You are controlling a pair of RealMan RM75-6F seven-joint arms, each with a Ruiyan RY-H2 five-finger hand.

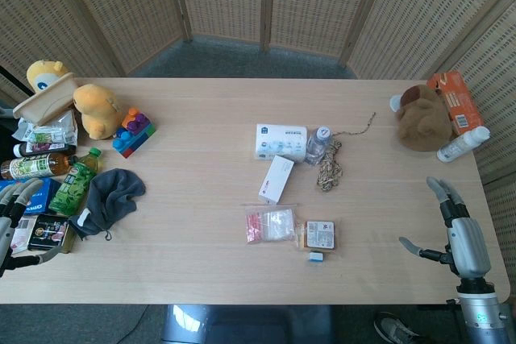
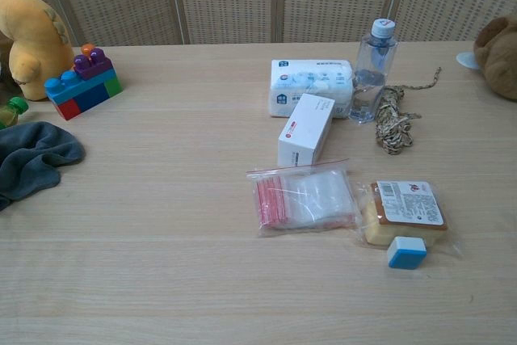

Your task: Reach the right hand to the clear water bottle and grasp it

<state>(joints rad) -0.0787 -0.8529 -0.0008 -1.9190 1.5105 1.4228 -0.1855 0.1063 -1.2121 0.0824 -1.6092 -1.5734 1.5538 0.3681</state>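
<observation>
The clear water bottle (image 1: 319,144) (image 2: 372,71) stands upright near the table's middle, between a white tissue pack (image 1: 280,141) (image 2: 311,86) and a coil of rope (image 1: 329,165) (image 2: 393,119). My right hand (image 1: 455,227) hangs at the table's front right, well to the right of the bottle, fingers apart and holding nothing. At the front left edge my left hand (image 1: 16,219) is likewise spread and holds nothing. Neither hand shows in the chest view.
A white box (image 1: 276,178), a zip bag (image 1: 270,225), a wrapped snack (image 1: 320,234) and a small blue block (image 1: 315,257) lie in front of the bottle. A brown plush (image 1: 421,117), orange box and white bottle (image 1: 463,144) sit far right; toys, drinks and a grey cloth (image 1: 113,195) crowd the left.
</observation>
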